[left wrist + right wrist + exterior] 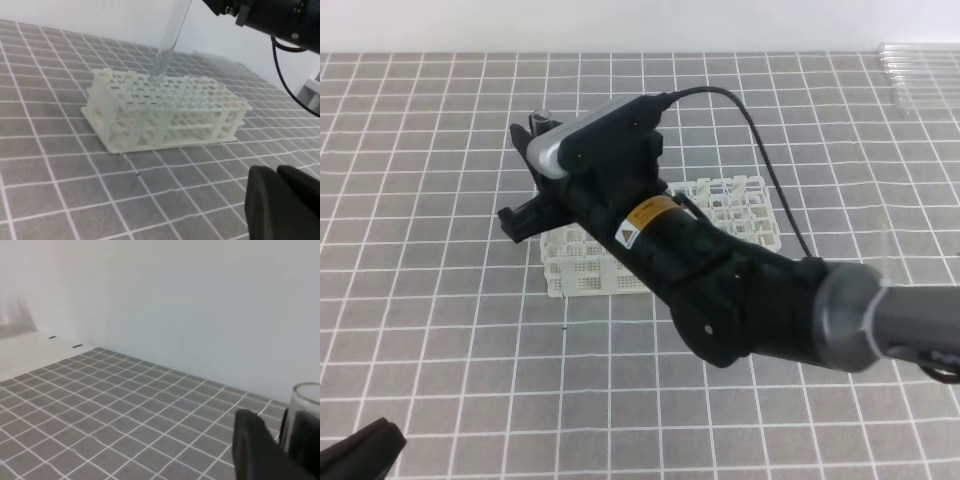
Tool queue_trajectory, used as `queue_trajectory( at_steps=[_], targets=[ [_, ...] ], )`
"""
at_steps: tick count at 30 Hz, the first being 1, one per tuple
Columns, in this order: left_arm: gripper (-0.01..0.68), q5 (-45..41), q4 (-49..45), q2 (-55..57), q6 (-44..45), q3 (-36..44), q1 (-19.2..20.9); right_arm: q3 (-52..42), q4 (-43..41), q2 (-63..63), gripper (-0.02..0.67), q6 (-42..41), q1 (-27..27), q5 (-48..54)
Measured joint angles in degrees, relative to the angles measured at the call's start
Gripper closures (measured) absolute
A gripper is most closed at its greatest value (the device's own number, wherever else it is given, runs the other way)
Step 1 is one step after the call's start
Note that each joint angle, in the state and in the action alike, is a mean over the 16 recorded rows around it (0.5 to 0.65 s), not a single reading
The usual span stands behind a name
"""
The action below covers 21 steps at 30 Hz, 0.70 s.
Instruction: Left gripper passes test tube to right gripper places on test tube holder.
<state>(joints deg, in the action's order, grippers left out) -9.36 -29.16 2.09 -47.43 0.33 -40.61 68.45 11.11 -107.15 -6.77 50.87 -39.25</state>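
The white test tube holder (582, 268) stands mid-table, partly covered by my right arm reaching over it. The right gripper (527, 190) hangs over the holder's left end. In the right wrist view it (285, 437) is shut on the clear test tube (306, 396), whose open rim shows between the black fingers (250, 445). From the left wrist view the test tube (170, 45) slants down, and its lower tip meets the top lattice of the test tube holder (165, 107) near the back left; whether it sits in a hole I cannot tell. The left gripper (360, 450) rests low at the front left, shut and empty (280, 200).
A grey mat with a white grid (440, 330) covers the table. Several spare glass tubes (920, 60) lie at the far right back edge. A white wall (175, 300) stands behind the table. A black cable (760, 140) loops off the right arm.
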Motion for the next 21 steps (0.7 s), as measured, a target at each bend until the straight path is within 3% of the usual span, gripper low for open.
queue_trajectory(
  at_steps=[21],
  targets=[
    [0.673, -3.77, 0.01, 0.03, 0.03, 0.04, 0.0, 2.94, -0.03, -5.54, 0.565, 0.04, -0.17, 0.21]
  ],
)
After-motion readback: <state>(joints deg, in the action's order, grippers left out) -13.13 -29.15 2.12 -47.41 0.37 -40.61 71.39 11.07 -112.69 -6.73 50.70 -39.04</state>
